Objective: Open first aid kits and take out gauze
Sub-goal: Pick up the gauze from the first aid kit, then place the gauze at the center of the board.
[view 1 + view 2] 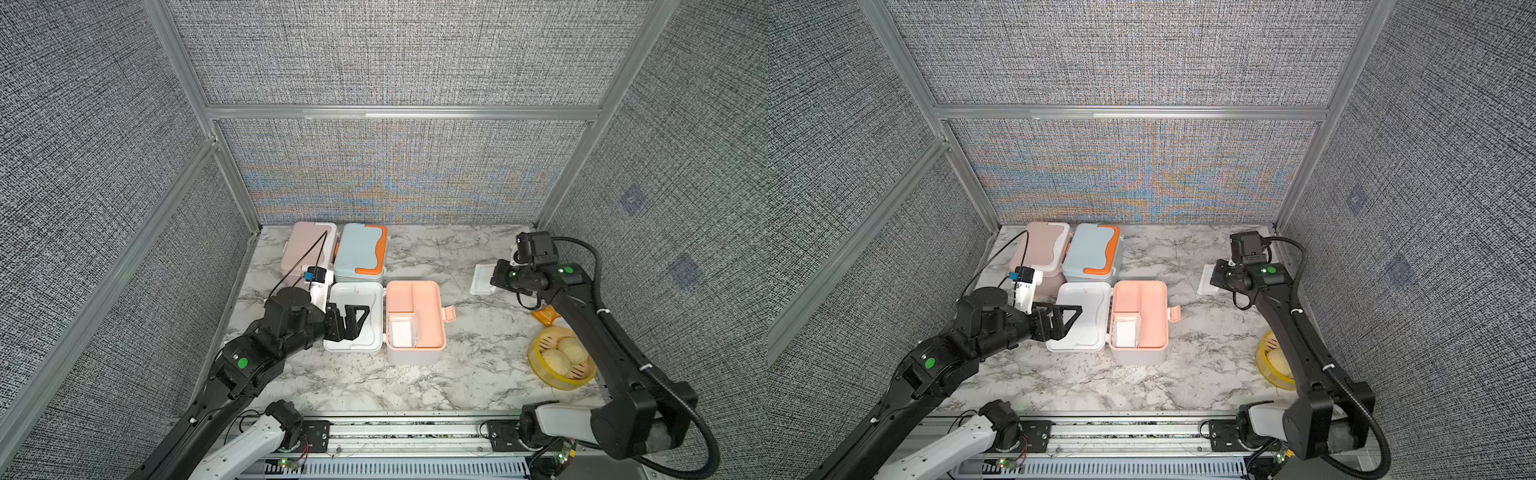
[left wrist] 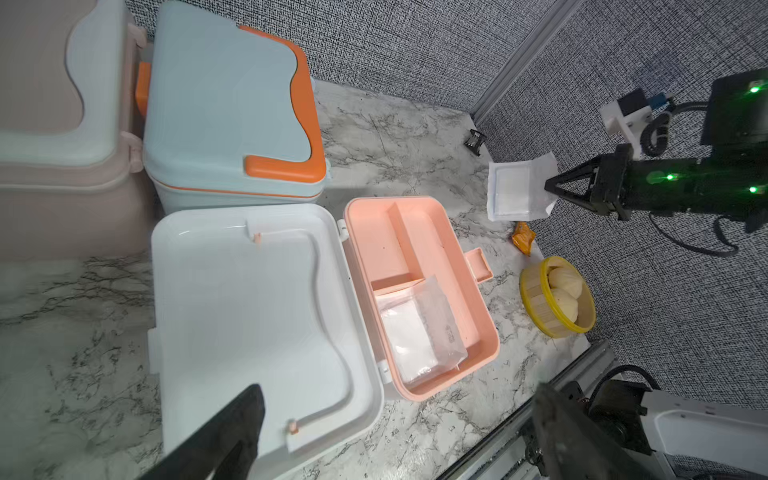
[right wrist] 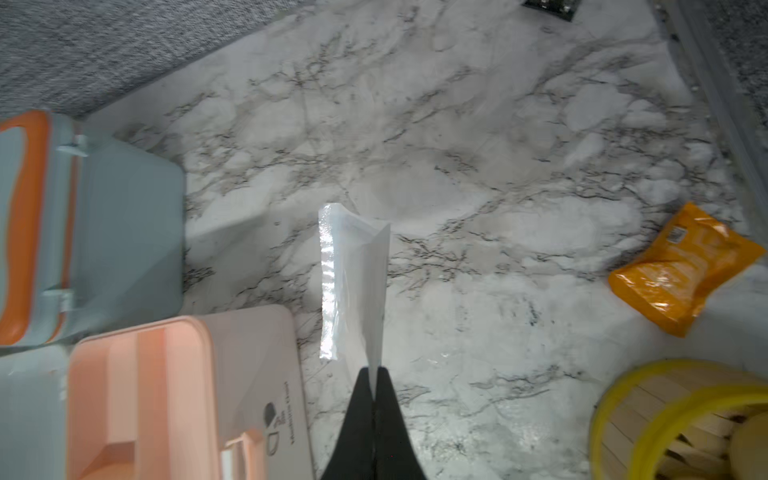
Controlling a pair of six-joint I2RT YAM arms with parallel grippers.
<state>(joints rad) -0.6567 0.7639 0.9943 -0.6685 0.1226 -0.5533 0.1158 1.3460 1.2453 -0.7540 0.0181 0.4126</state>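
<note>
your right hand (image 3: 376, 376) pinches one gauze pad (image 3: 357, 274) above the worktop (image 3: 498, 187); next, lower and let go. left hand (image 1: 357, 322) hangs wide.

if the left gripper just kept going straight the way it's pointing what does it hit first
Most likely the open peach box; the left gripper's line passes over the white lid beside it. Height over the lid is hard to judge.
</note>
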